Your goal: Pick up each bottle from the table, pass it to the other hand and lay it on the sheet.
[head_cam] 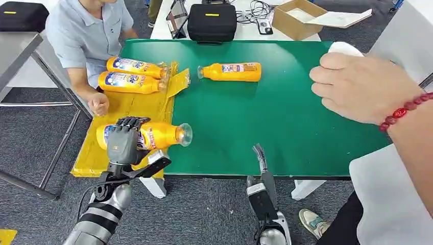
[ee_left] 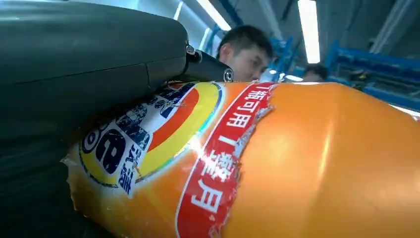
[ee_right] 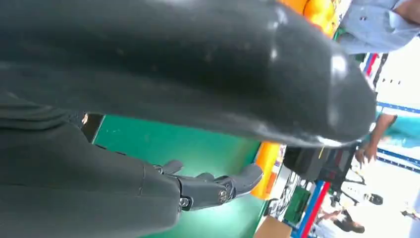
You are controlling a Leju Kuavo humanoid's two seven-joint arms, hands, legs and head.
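Seen from the head view: left hand (head_cam: 124, 140) wrapped around an orange plastic bottle (head_cam: 153, 136), held lying sideways over the near edge of the yellow sheet (head_cam: 122, 104), clear cap end jutting over the green mat (head_cam: 265, 112). Two more bottles (head_cam: 134, 74) lying side by side on the sheet's far end, a fourth bottle (head_cam: 231, 72) alone on the mat, well apart. Right hand (head_cam: 260, 158) poised at the mat's near edge, fingers straight and empty. Up close from the left wrist: glossy orange skin, a peeling red-and-blue label (ee_left: 163, 144) with ragged edges. From the right wrist: slim dark fingers (ee_right: 218, 186) extended above the mat, probably apart, though a thick blurred thumb hides much.
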